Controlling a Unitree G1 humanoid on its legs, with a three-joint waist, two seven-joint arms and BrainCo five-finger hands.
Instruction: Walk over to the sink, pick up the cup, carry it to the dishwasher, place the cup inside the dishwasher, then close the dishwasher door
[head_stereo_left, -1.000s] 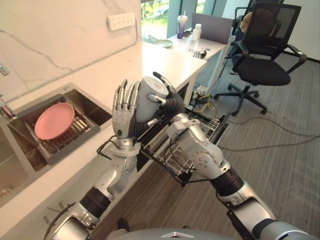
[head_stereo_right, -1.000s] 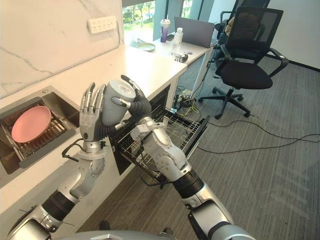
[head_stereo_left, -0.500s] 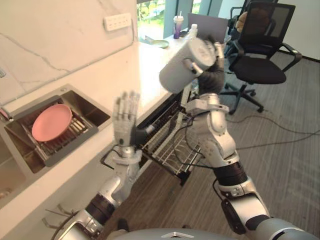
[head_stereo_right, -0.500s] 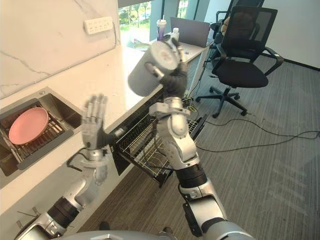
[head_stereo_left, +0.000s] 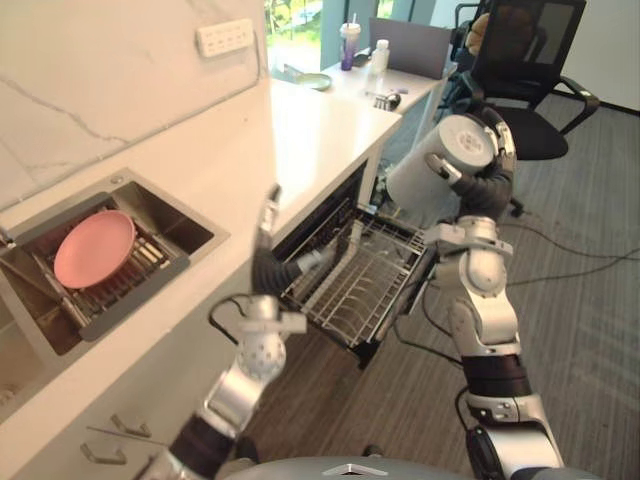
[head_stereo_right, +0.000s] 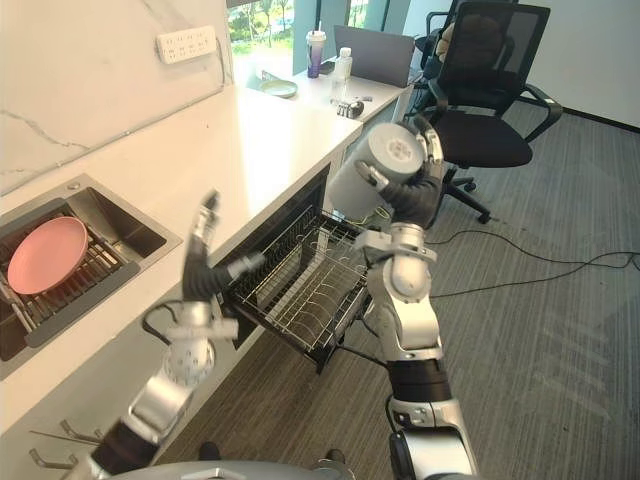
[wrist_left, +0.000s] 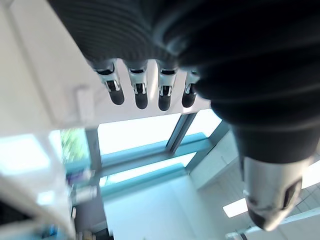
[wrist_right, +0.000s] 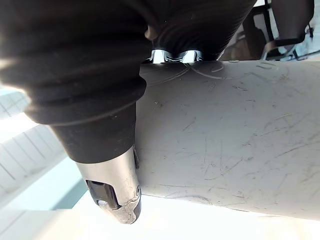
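Cup is in the right hand alone, held tilted in the air above the far end of the pulled-out dishwasher rack, clear of the wires and not yet lowered to them. A second ago both hands were on it, close in front of the robot at the bench edge. Half a second ago the right arm had lifted it high on its own, and it has since come down and out towards the rack. The handover looks complete, so what remains is the placing and then the door. The right hand's fingers are curled round the cup's scratched grey wall, with the thumb pressed to its side in the right wrist view. The left hand has drawn back beside the bench front near the rack's near corner, its fingers straight, pointing up and holding nothing. A pink plate lies in the sink, well away from the work.
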